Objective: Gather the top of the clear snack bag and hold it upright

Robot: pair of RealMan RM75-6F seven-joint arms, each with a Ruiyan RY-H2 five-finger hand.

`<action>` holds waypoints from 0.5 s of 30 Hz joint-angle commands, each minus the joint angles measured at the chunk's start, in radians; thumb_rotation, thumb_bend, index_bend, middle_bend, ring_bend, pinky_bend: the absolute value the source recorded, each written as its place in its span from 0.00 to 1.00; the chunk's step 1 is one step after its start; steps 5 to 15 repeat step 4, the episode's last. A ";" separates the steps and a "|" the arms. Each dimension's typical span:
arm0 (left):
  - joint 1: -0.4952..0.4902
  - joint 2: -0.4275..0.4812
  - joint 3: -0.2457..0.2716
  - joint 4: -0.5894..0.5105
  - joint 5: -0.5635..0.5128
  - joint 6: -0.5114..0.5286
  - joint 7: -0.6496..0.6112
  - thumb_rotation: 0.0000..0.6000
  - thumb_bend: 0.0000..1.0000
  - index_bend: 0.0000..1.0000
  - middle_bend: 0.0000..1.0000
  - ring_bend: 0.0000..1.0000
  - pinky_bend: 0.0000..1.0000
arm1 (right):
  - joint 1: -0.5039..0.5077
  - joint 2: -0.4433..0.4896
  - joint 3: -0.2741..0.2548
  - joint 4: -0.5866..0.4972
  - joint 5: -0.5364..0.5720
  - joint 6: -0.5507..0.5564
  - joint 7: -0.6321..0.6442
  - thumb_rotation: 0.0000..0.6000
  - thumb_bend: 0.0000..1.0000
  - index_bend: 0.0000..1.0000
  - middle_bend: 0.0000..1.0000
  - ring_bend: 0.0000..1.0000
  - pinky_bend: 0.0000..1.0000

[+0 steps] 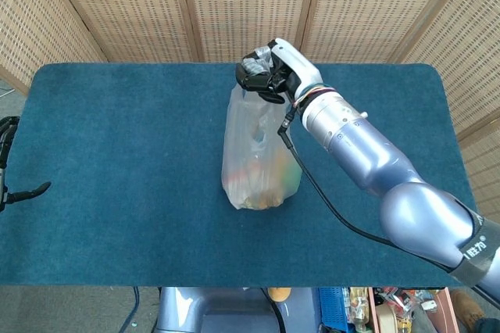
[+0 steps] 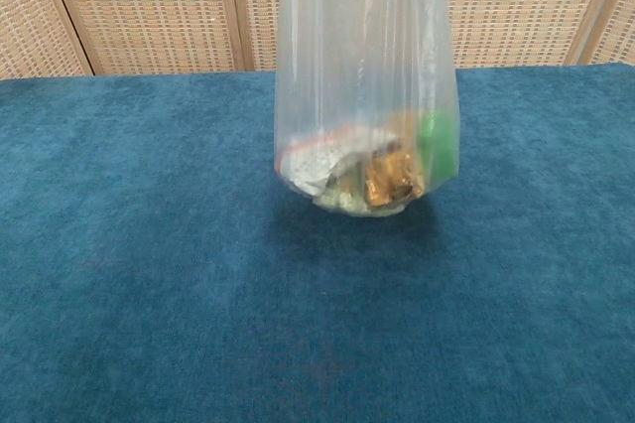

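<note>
The clear snack bag (image 1: pixel 258 153) hangs upright over the middle of the blue table (image 1: pixel 117 137), its bunched top gripped by my right hand (image 1: pixel 269 73). In the chest view the bag (image 2: pixel 362 75) fills the centre, stretched tall, with a gold wrapper, a green block (image 2: pixel 437 145) and a white packet at its bottom; the hand holding it is above the frame there. The bag's bottom sits just above or lightly on the cloth; I cannot tell which. Only part of my left hand (image 1: pixel 23 191) shows at the left edge of the head view, holding nothing.
A woven screen (image 1: pixel 250 5) stands behind the table. The right arm (image 1: pixel 375 169) reaches in from the lower right. Boxes of clutter (image 1: pixel 375 306) lie on the floor below the table's front edge.
</note>
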 commanded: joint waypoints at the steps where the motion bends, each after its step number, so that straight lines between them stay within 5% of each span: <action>1: 0.001 0.001 -0.001 -0.002 0.003 0.001 -0.001 1.00 0.04 0.00 0.00 0.00 0.00 | 0.040 0.014 -0.032 0.010 0.051 -0.002 -0.039 1.00 1.00 1.00 0.99 0.97 1.00; 15: 0.001 0.002 -0.001 -0.004 0.004 -0.002 0.000 1.00 0.04 0.00 0.00 0.00 0.00 | 0.063 0.014 -0.052 0.016 0.086 -0.004 -0.068 1.00 1.00 1.00 0.99 0.97 1.00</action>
